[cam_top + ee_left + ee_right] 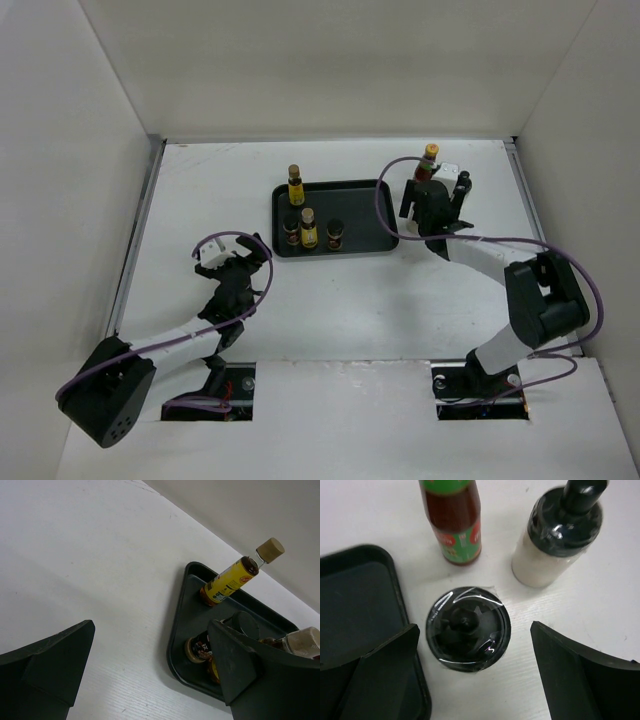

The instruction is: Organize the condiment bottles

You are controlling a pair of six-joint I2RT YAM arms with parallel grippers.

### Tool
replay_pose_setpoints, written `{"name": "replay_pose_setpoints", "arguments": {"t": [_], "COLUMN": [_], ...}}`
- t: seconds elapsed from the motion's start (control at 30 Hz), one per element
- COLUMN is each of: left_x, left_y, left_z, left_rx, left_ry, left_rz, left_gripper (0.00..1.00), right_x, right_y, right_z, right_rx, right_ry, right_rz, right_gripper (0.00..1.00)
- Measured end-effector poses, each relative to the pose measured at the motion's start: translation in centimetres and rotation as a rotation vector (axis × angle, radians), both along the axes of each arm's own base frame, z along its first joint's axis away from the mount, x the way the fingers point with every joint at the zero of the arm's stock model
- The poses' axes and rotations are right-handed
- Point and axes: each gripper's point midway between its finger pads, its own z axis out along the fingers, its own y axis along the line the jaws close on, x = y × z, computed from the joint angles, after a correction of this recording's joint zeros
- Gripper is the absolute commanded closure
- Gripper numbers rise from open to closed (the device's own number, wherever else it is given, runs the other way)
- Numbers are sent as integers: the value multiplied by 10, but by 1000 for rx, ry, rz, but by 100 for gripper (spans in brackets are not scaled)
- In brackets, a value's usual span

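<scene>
In the right wrist view, my right gripper is open, a finger on either side of the dark-lidded shaker, which I see from above. Whether the fingers touch it I cannot tell. Beyond it stand the green-labelled red bottle and the white black-capped bottle. In the top view the right gripper hides the shaker. The red bottle and white bottle stand behind it. The black tray holds two yellow-labelled bottles and two dark jars. My left gripper is open and empty, left of the tray.
White walls enclose the table on the left, back and right. In the left wrist view the tray's near corner shows between the open fingers. The tray's edge is close to the right gripper's left finger.
</scene>
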Motion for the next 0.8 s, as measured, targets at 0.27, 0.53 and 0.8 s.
{"name": "replay_pose_setpoints", "arguments": {"t": [0.27,0.53,0.8], "left_x": [0,1,1], "left_y": [-1,-2,-2], "left_z": [-1,-1,0], "left_rx": [0,-3,-4], "left_ry": [3,0,-1], "left_rz": [-5,-8,-9], "left_gripper": [0,0,0], "right_x": [15,10,54], "right_y": [-1,13,119], "right_z": [-17,-4,70], "right_rx": [46,-33,34], "right_ry": [31,9,-171], "right_rz": [1,33,240], "right_gripper": [35,39,37]}}
